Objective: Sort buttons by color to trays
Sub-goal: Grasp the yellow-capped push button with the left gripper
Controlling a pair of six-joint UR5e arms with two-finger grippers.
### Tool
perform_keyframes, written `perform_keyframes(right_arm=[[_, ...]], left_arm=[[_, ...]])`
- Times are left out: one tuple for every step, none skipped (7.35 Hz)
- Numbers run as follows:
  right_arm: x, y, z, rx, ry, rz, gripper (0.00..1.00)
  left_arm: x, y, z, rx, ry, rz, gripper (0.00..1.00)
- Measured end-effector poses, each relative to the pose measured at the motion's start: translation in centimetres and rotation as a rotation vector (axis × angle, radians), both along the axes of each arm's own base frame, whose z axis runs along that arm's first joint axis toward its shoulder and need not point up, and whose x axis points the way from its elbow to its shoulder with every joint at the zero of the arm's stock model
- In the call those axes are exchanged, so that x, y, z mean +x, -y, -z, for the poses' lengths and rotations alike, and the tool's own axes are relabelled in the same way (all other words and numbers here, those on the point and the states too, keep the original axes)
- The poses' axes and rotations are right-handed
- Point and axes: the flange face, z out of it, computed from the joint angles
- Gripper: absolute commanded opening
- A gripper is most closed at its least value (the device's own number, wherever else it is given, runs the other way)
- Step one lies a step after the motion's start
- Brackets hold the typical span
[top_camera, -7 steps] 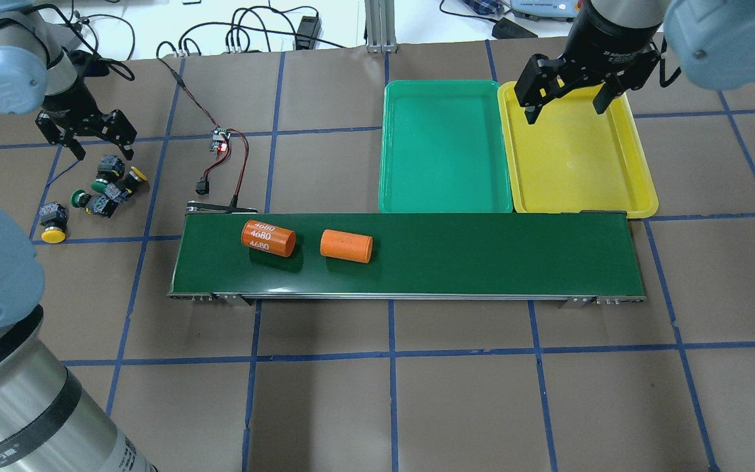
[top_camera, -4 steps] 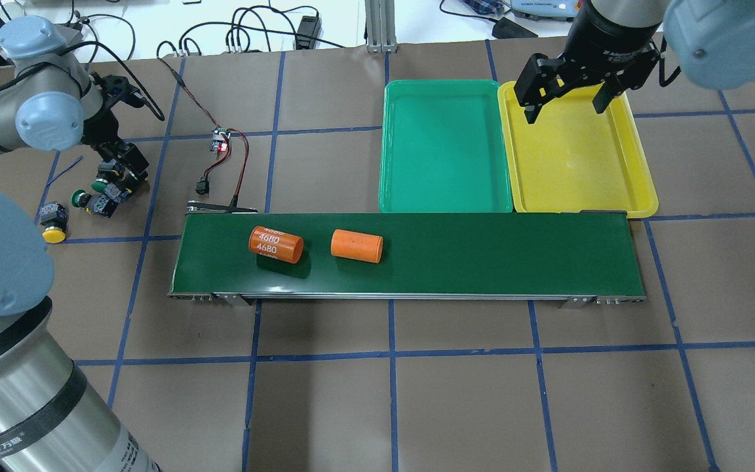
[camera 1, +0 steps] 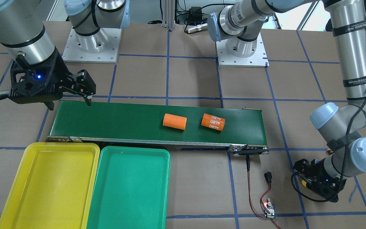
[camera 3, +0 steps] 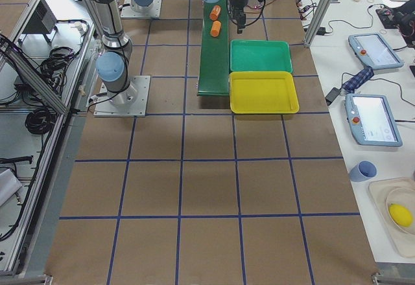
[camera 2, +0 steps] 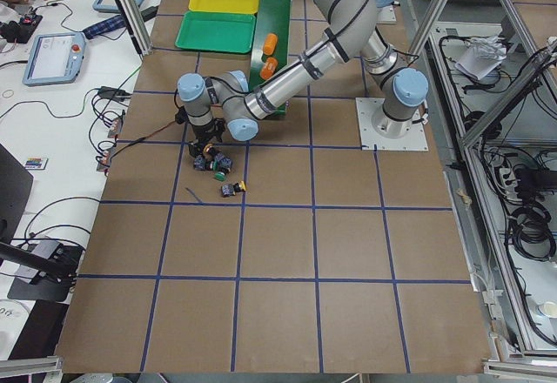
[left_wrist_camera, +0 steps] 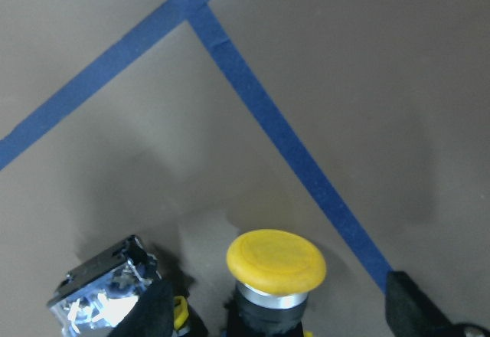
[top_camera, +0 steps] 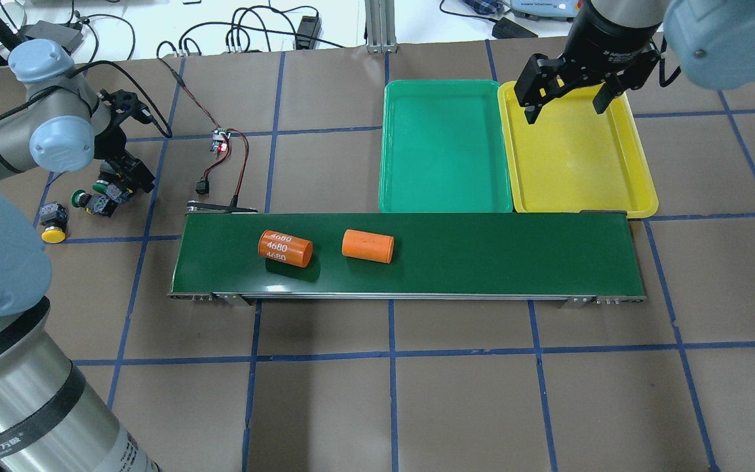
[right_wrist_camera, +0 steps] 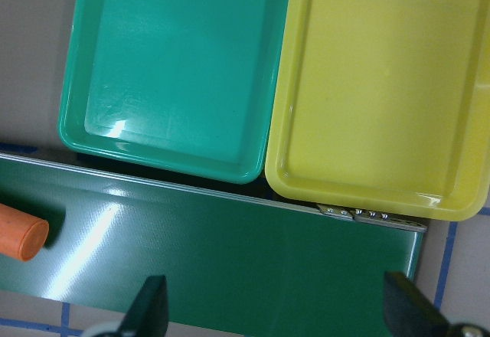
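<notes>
My left gripper (top_camera: 126, 176) is low over a cluster of buttons (top_camera: 103, 195) at the table's left. In the left wrist view it (left_wrist_camera: 282, 315) is open, with a yellow-capped button (left_wrist_camera: 276, 260) standing between its fingers and another button's grey body (left_wrist_camera: 107, 291) to the left. A green-capped button (top_camera: 79, 196) and a lone yellow-capped button (top_camera: 54, 227) lie nearby. My right gripper (top_camera: 564, 101) is open and empty, above the far end of the yellow tray (top_camera: 574, 157). The green tray (top_camera: 443, 144) sits beside it. Both trays are empty.
A long dark-green conveyor belt (top_camera: 482, 255) lies in front of the trays and carries two orange cylinders, one marked 4680 (top_camera: 284, 248) and one plain (top_camera: 367, 246). A small circuit board with red and black wires (top_camera: 221, 143) lies left of the trays.
My left arm has swung and come down onto the button cluster, covering one yellow button. Both orange cylinders have moved right on the belt. The right arm has not moved.
</notes>
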Motion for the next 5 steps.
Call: perform_keyframes(right_arm=[[-0.01,0.02,0.02,0.0,0.0,0.0,1.0],[-0.01,0.02,0.02,0.0,0.001,0.0,1.0],[-0.01,0.02,0.02,0.0,0.001,0.0,1.0],[0.0,0.02,0.03,0.0,0.001,0.0,1.0],[0.01,0.02,0.03,0.0,0.001,0.0,1.0]], left_arm=[[-0.16,-0.02,-0.07,-0.002,-0.001,0.002,1.0],[-0.21,-0.04,0.05,-0.003,-0.011,0.0,1.0],[-0.09,-0.07,0.39,-0.006,-0.028,-0.005,0.97],[0.0,-0.07,0.72,-0.007,-0.04,-0.013,0.91],[0.03,-0.06,0.9,-0.008,-0.045,-0.023,0.82]])
